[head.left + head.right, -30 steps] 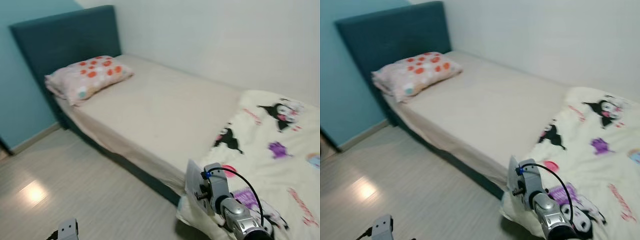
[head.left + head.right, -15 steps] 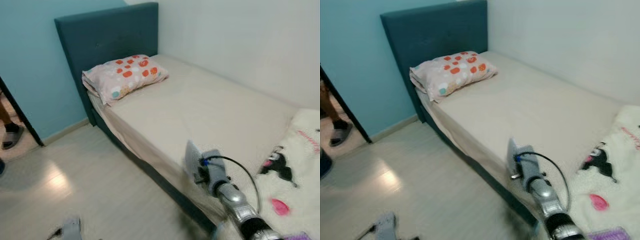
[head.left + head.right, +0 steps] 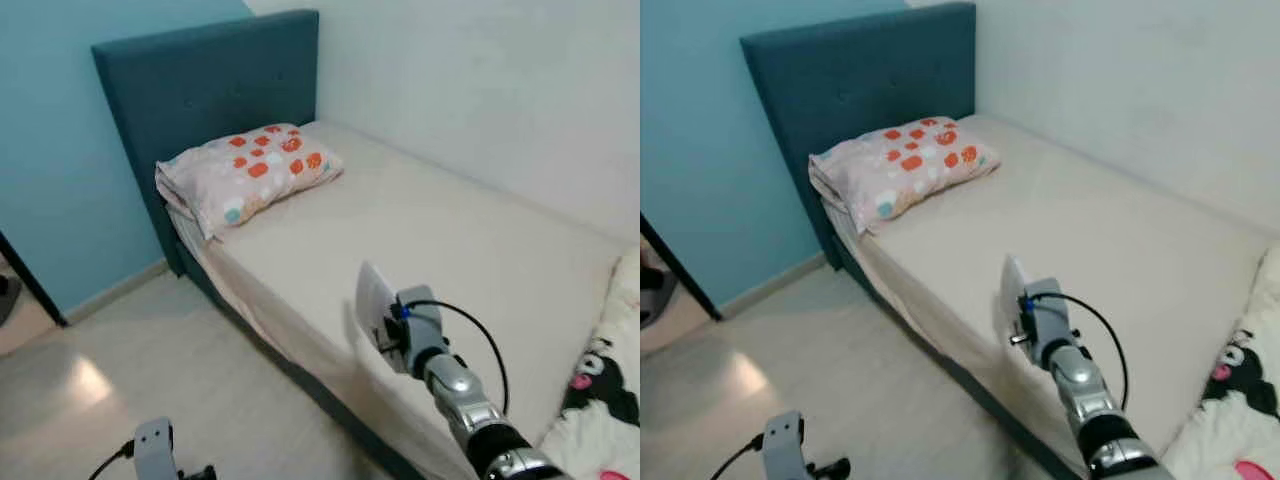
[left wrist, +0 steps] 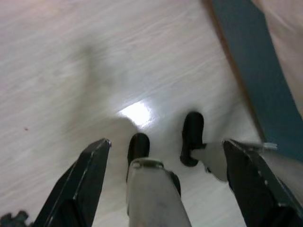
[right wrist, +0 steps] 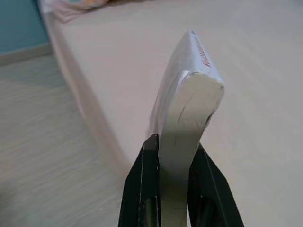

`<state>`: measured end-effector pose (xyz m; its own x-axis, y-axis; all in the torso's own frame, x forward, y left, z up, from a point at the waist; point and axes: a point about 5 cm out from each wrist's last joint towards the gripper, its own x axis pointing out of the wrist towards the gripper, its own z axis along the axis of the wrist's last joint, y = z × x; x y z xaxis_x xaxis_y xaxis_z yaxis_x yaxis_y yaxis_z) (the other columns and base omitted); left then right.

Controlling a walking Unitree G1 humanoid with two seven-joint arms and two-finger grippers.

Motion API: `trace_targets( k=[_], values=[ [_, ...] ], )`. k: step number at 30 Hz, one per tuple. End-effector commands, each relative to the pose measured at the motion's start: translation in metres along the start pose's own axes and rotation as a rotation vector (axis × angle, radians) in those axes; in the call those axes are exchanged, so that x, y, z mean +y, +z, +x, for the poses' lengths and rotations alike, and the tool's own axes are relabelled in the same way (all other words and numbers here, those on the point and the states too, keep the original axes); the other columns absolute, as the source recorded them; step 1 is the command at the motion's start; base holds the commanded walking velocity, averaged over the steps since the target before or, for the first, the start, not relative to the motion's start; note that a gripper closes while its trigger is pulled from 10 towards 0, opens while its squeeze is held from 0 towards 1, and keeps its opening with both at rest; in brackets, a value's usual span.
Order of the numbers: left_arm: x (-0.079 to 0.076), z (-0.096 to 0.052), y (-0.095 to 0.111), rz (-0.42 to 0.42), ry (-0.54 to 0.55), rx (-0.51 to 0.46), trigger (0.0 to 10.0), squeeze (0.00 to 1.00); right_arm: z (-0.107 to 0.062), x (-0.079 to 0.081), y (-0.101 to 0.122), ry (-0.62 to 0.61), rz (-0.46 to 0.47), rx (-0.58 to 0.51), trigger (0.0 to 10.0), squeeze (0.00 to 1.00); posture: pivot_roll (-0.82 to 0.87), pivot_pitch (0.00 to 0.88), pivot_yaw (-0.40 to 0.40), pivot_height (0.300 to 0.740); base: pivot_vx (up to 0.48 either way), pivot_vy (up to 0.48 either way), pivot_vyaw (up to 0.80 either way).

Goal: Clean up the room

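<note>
White book (image 5: 187,90) clamped edge-on between the right gripper (image 5: 173,156) fingers, held above the bed (image 3: 450,240) near its floor-side edge. Left gripper (image 4: 165,163) hangs wide open, holding nothing, over the floor beside the bed.

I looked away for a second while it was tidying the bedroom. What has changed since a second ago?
Mostly the camera: the head view swung left toward the headboard, so the cartoon blanket slid to the right edge; the bed things themselves did not move. The right hand stays shut on the white book, held over the mattress edge. The pillow lies as before, and the left hand still hangs open over the floor.
</note>
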<state>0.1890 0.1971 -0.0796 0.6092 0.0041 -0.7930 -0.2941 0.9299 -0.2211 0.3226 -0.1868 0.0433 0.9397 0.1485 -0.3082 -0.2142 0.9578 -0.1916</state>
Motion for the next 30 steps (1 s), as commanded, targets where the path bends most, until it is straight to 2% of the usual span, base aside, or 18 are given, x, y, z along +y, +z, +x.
trace_targets(
  k=[1, 7, 12, 13, 17, 22, 30],
  values=[
    [0.003, -0.001, -0.006, 0.000, 0.011, 0.020, 10.0, 0.00, 0.002, 0.002, 0.007, 0.001, 0.015, -0.046, 10.0, 0.00, -0.20, 0.051, -0.022, 0.740, 0.480, 0.000, 0.00],
    [0.005, -0.002, -0.004, 0.005, 0.015, 0.020, 10.0, 0.00, 0.002, 0.009, 0.011, 0.047, 0.025, -0.079, 10.0, 0.00, -0.20, 0.052, -0.020, 0.740, 0.480, 0.000, 0.00],
    [0.006, -0.002, -0.004, 0.006, 0.017, 0.018, 10.0, 0.00, 0.002, 0.016, 0.013, 0.114, 0.034, -0.100, 10.0, 0.00, -0.20, 0.052, -0.019, 0.740, 0.480, 0.000, 0.80],
    [0.005, -0.001, -0.004, 0.007, 0.014, 0.017, 10.0, 0.00, 0.002, 0.017, 0.014, 0.111, 0.062, -0.110, 10.0, 0.00, -0.20, 0.052, -0.019, 0.740, 0.480, 0.000, 0.80],
    [0.004, -0.001, -0.004, 0.007, 0.013, 0.017, 10.0, 0.00, 0.002, 0.016, 0.014, 0.106, 0.068, -0.111, 10.0, 0.00, -0.20, 0.052, -0.019, 0.740, 0.480, 0.000, 0.80],
    [0.002, -0.001, -0.004, 0.015, 0.003, 0.020, 10.0, 0.00, 0.003, 0.007, 0.013, 0.041, 0.075, -0.097, 10.0, 0.00, -0.21, 0.053, -0.016, 0.740, 0.480, 0.000, 0.00],
    [0.002, 0.000, -0.003, 0.017, 0.001, 0.015, 10.0, 0.00, 0.002, 0.006, 0.014, 0.043, 0.105, -0.113, 10.0, 0.00, -0.20, 0.056, -0.016, 0.740, 0.480, 0.000, 0.00]
  ],
)
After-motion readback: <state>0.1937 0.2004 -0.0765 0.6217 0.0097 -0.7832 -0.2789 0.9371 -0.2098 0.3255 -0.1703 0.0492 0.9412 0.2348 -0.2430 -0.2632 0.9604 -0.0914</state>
